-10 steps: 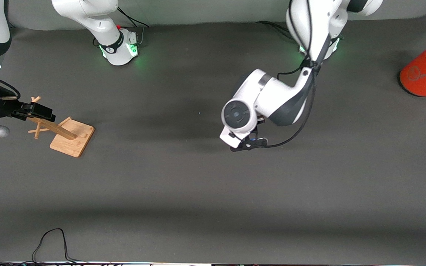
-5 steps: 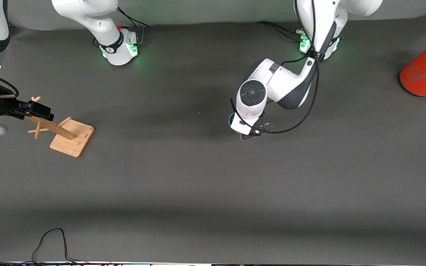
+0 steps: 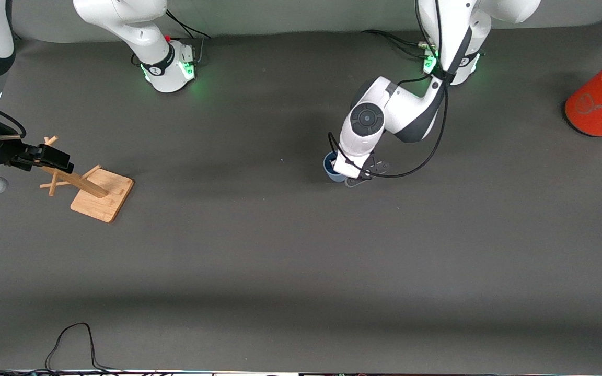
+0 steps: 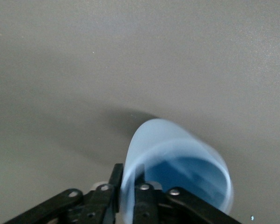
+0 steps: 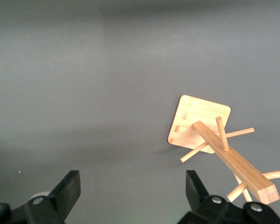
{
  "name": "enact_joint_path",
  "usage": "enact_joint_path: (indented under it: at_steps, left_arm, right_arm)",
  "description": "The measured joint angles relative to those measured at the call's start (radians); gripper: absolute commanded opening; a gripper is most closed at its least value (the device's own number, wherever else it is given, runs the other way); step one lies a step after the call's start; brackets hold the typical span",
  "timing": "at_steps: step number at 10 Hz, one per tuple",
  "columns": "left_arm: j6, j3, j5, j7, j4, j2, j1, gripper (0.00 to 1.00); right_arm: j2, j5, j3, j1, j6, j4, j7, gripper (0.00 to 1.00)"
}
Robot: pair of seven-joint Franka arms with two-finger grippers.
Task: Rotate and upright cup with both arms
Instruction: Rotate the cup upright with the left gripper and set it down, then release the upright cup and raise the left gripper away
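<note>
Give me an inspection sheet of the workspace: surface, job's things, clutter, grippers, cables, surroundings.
Surface: dark grey mat, no spills seen.
Job's things: blue cup mid-table, mouth up, rim between the left gripper's fingers.
Clutter: wooden peg rack toward the right arm's end; orange canister toward the left arm's end.
Grippers: left gripper at the cup, whether it grips cannot be told; right gripper open, empty, over the rack's top, that arm waits.
Cables: black cable looped at the table's near edge; cable hanging along the left arm.
Surroundings: pale wall behind the table's far edge.
</note>
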Motion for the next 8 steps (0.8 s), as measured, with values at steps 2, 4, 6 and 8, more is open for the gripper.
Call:
enact_joint_path:
  at_steps: [2, 4, 6, 8]
  left_arm:
    - [0.000, -0.001, 0.000, 0.000, -0.003, -0.003, 0.000, 1.00]
    - [-0.021, -0.001, 0.000, 0.001, 0.007, -0.006, 0.000, 1.00]
    - [-0.167, 0.009, 0.004, 0.029, 0.098, -0.020, 0.006, 1.00]
    - [-0.340, 0.023, 0.022, 0.146, 0.232, -0.045, 0.061, 1.00]
  right_arm:
    - [0.000, 0.000, 0.000, 0.000, 0.000, -0.001, 0.000, 1.00]
    - [0.000, 0.000, 0.000, 0.000, 0.000, -0.002, 0.000, 1.00]
    - [0.000, 0.000, 0.000, 0.000, 0.000, -0.004, 0.000, 1.00]
    - [0.000, 0.000, 0.000, 0.000, 0.000, -0.005, 0.000, 1.00]
